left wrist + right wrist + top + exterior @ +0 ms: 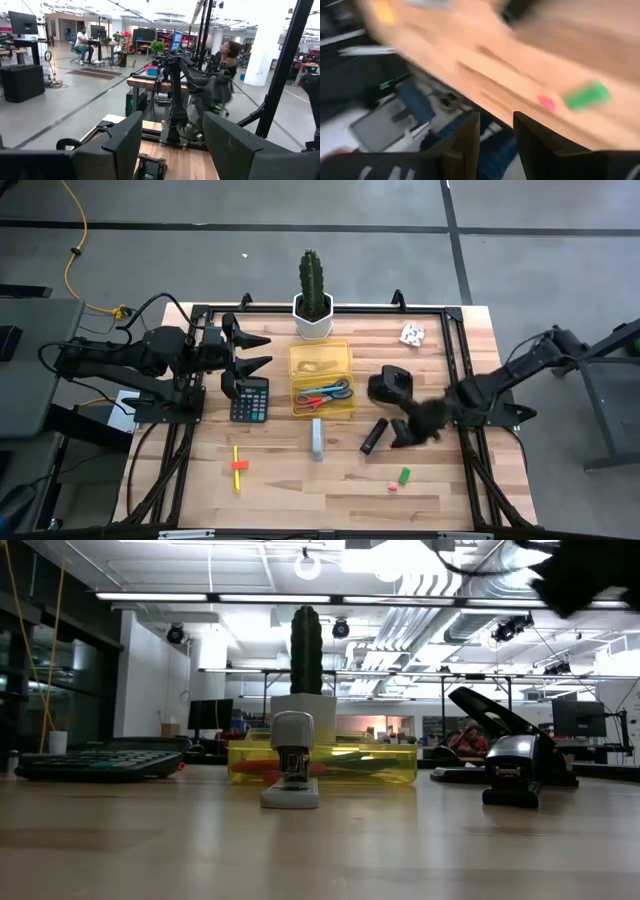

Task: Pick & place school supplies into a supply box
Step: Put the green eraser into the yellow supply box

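The translucent yellow supply box (320, 378) sits mid-table and holds red-handled and blue-handled scissors (330, 394). A yellow pencil with orange (238, 468) lies near the table's near edge. Further right along that edge are a green eraser (404, 475) and a pink eraser (392, 487). A small white piece (411, 334) lies far right. My right gripper (410, 430) hovers blurred above the table's right half, open and empty. In its wrist view the right gripper (496, 140) points past the green eraser (587, 95). My left gripper (255, 350) waits open above the calculator's far side.
A black calculator (249, 400) lies left of the box and a cactus in a white pot (312, 305) stands behind it. A black stapler (390, 385), a small black item (373, 435) and a grey stapler (317, 438) lie near the right gripper. People sit in the room beyond.
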